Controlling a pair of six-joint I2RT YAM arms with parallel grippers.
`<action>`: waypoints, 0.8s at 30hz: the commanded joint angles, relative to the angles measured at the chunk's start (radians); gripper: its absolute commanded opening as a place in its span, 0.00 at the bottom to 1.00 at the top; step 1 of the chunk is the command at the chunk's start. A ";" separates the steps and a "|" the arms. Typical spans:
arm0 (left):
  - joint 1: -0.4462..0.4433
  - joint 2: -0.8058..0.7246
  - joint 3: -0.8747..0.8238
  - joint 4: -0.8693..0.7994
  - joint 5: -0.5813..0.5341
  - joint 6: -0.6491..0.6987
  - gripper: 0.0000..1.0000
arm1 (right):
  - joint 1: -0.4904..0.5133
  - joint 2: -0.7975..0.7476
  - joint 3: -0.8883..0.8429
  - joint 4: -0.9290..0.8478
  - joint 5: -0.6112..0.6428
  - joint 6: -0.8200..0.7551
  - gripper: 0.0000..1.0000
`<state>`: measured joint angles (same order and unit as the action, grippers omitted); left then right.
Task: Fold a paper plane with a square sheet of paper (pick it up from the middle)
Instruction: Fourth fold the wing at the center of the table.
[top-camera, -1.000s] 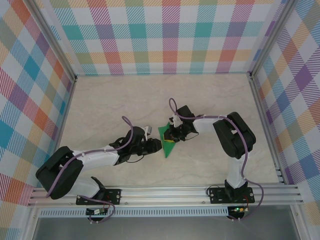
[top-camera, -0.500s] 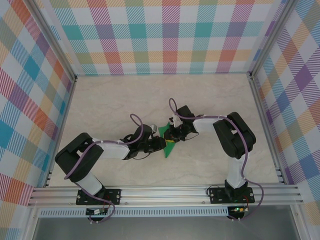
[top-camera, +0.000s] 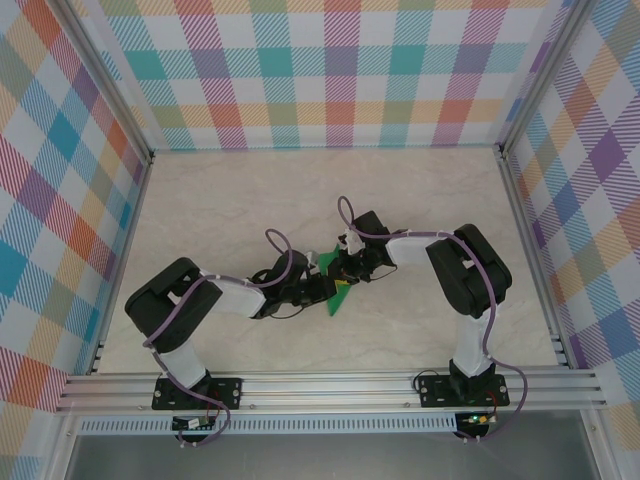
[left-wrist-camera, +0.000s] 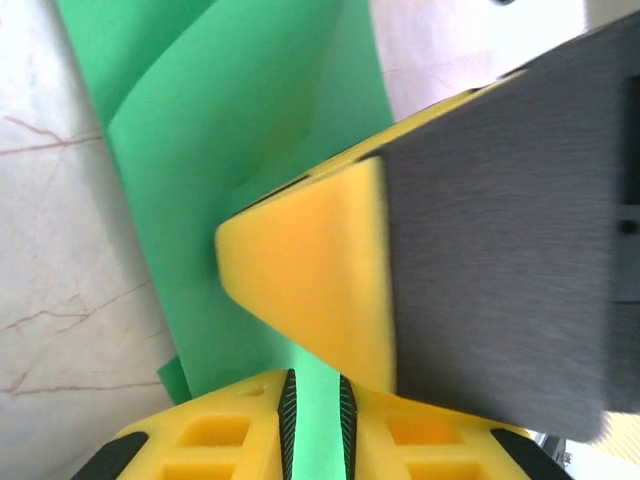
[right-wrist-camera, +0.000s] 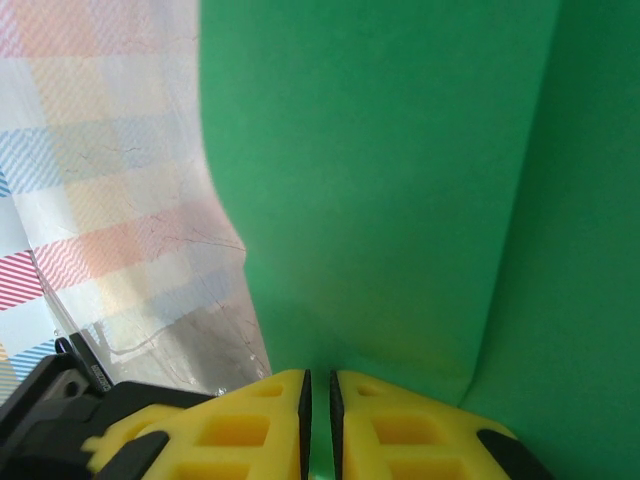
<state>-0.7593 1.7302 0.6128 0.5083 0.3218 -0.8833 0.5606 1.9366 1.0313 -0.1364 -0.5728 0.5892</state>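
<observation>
The left arm (top-camera: 232, 297) is drawing in, its left end effector (left-wrist-camera: 313, 388) slightly open over the square sheet of paper (top-camera: 337, 296) on the tabletop (top-camera: 250, 200) — the right end effector (right-wrist-camera: 318, 395) is gripping it — likely bracing for another crease.

Left arm (top-camera: 225, 297) bent low, reaching rightward, right arm (top-camera: 415, 243) folded, reaching leftward, left gripper (top-camera: 326, 290) and right gripper (top-camera: 346, 272) nearly touching, the left one slightly open over the square sheet of paper (top-camera: 338, 298)

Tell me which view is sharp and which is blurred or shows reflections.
Top external: sharp, evenly lit, shadows faint. Left wrist: the near yellow finger is blurred, the green paper clearer. Right wrist: paper soft, pale plaid reflection on the table.
</observation>
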 joint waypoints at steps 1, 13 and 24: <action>-0.027 0.048 0.000 0.045 0.057 -0.038 0.21 | 0.005 0.004 -0.031 -0.057 0.063 -0.019 0.16; -0.055 0.021 -0.064 0.110 0.063 -0.076 0.21 | 0.004 0.001 -0.036 -0.057 0.067 -0.019 0.16; -0.108 -0.037 -0.016 -0.007 0.028 -0.038 0.23 | 0.003 -0.003 -0.036 -0.061 0.068 -0.018 0.16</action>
<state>-0.8570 1.7115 0.5861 0.5610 0.3504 -0.9298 0.5606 1.9289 1.0267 -0.1398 -0.5610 0.5892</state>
